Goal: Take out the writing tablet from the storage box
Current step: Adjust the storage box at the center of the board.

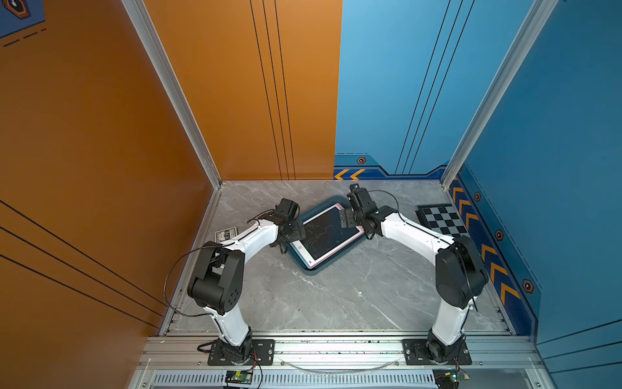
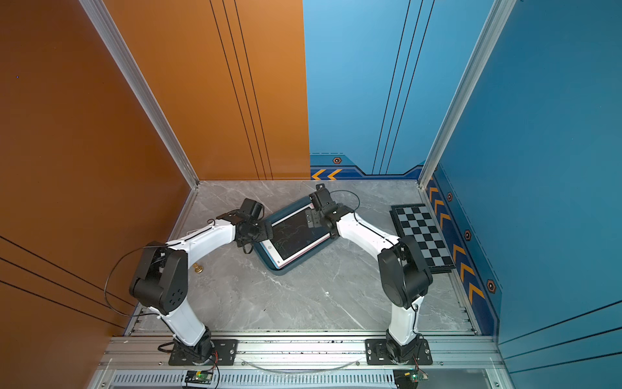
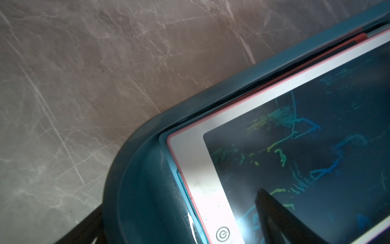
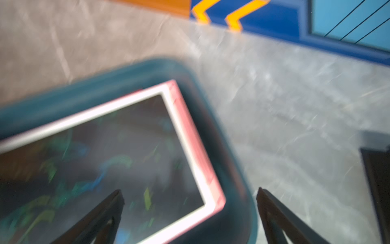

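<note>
The storage box (image 1: 311, 266) is a shallow teal tub lying askew at mid-table in both top views. In it lies the writing tablet (image 1: 325, 232), white-bezelled and pink-edged, its dark screen scribbled in green and blue. A light blue edge shows just under it in the left wrist view. My left gripper (image 3: 179, 202) is open over the box's far-left corner, one finger over the screen (image 3: 272, 211), the other outside the box wall (image 3: 130, 190). My right gripper (image 4: 190, 190) is open at the far-right corner, straddling the tablet's corner (image 4: 211, 202) and the box wall (image 4: 242, 211). This view is blurred.
A black-and-white chequered board (image 1: 442, 220) lies by the right wall. A small printed card (image 1: 227, 233) sits near the left wall, and a small brass piece (image 2: 198, 268) stands beside the left arm's elbow. Walls close in the back and both sides.
</note>
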`<state>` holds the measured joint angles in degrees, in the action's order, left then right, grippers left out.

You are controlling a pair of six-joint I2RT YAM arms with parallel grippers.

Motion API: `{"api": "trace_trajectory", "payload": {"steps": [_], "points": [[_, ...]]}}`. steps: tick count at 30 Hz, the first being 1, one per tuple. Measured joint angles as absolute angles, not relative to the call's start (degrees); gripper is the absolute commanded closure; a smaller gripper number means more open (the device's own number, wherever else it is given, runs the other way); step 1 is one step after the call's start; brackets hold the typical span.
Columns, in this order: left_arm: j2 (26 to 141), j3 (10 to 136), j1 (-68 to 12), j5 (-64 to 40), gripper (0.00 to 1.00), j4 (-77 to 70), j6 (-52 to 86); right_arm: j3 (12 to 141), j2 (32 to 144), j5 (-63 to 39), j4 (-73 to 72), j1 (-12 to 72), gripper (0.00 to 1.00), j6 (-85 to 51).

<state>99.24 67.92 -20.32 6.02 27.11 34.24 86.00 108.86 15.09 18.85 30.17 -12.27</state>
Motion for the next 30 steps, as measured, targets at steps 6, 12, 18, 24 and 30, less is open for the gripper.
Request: {"api": "trace_trajectory", "payload": {"steps": [6, 12, 18, 24, 30], "points": [[99.11, 67.90, -20.49, 6.61, 0.02, 27.20, 34.22, 90.56, 117.82, 12.67, 18.13, 25.12, 0.00, -10.85], [99.46, 68.55, -20.60, 6.79, 0.02, 27.81, 33.80, 89.38, 119.02, 5.82, 18.79, 27.16, 0.00, -10.57], [101.84, 71.81, -20.25, 9.32, 0.02, 29.56, 31.24, 80.71, 111.98, 4.47, 18.76, 29.74, 0.01, -12.45], [104.49, 74.28, -20.25, 10.83, 0.02, 29.89, 27.57, 70.17, 102.74, 6.46, 22.17, 34.96, 0.01, -18.35], [105.34, 75.20, -21.06, 10.09, 0.02, 29.61, 26.30, 64.93, 97.91, 9.43, 24.08, 37.56, 0.01, -23.09]]}}
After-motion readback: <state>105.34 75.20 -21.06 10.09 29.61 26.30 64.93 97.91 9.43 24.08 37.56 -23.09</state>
